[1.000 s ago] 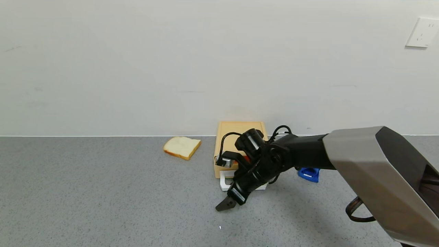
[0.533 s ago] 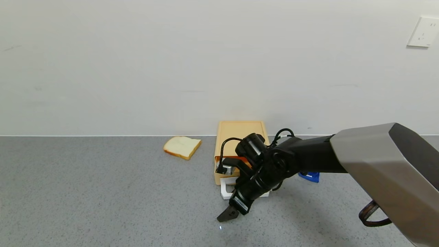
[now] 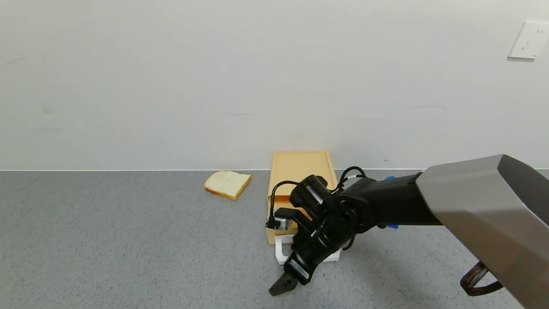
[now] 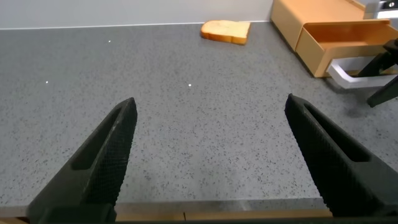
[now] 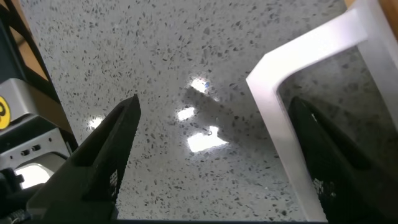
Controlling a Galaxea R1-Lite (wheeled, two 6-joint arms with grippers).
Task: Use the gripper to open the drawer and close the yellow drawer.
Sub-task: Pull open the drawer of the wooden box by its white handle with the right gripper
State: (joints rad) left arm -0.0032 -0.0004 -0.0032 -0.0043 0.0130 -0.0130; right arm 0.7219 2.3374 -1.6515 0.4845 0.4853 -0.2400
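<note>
The pale yellow-tan drawer box [image 3: 300,169] stands against the wall, and its drawer [image 3: 278,235] is pulled partly out toward me. The white loop handle [image 3: 279,254] lies in front of it. My right gripper [image 3: 297,274] is open and straddles one side of the handle. In the right wrist view [image 5: 214,163] one finger [image 5: 329,174] sits inside the white loop [image 5: 297,118] and the other [image 5: 102,165] stands outside over the bare counter. The left wrist view shows the open drawer [image 4: 342,36]. My left gripper [image 4: 211,155] is open and empty, well up over the counter near its front edge.
A bread slice [image 3: 227,183] lies left of the drawer box, near the wall. A blue rolled cloth [image 3: 389,178] is mostly hidden behind my right arm. The grey counter [image 3: 128,240] stretches to the left. A wall socket [image 3: 527,39] is at the upper right.
My right gripper has moved toward me with a finger in the handle. The drawer has slid further out of its box with it.
</note>
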